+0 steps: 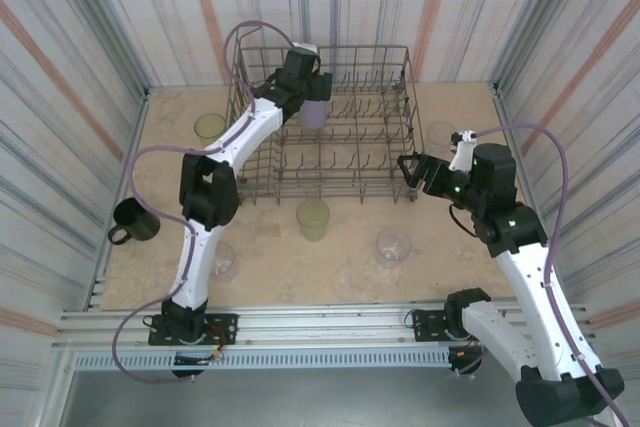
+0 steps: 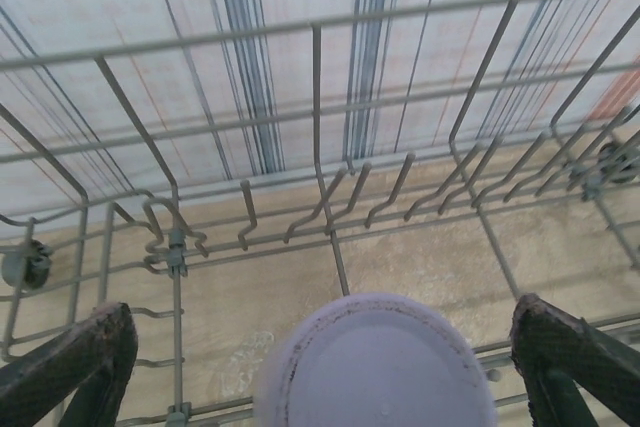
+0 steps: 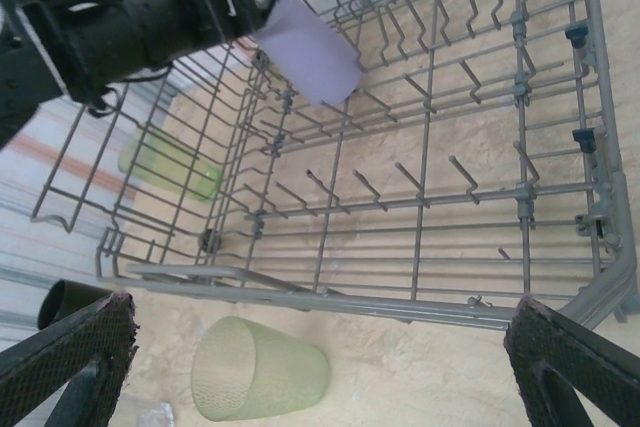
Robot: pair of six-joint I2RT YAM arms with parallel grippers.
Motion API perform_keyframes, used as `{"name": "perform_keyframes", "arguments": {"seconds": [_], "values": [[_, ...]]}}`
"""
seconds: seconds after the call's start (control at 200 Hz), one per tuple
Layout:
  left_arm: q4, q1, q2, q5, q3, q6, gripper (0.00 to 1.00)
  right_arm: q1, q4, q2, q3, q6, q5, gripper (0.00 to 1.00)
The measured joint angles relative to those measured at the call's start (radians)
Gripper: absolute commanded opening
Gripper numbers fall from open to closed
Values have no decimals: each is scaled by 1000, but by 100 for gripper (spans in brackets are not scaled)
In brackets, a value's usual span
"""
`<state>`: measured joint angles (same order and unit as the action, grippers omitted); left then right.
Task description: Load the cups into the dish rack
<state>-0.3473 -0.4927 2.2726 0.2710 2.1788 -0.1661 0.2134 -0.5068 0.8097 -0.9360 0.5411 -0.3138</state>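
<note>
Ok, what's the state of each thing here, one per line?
Dish rack: one cup inside.
Lavender cup: in rack, ungripped.
Left gripper: jaws open around it.
Right gripper: jaws open, empty.
Yellow-green cups: on table, unloaded.
Clear cups: on table, unloaded.
Black mug: on table, left edge.

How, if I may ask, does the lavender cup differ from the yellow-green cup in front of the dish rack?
The lavender cup is opaque; the yellow-green cup is translucent. The lavender cup sits base up inside the dish rack; the yellow-green cup stands on the table outside it. The left gripper's open fingers flank the lavender cup, not the yellow-green cup. Both are small tumblers.
</note>
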Motion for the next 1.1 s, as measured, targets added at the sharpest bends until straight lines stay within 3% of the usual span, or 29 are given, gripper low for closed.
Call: {"name": "perform_keyframes", "arguments": {"seconds": [0.341,1.097], "values": [[-107,0,-191,0,-38,-19,99,0,-21,44,-9,0,-8,99],[-392,0,-748,-19,-476,-173,99,0,-109,106,-70,-4,-22,99]]}}
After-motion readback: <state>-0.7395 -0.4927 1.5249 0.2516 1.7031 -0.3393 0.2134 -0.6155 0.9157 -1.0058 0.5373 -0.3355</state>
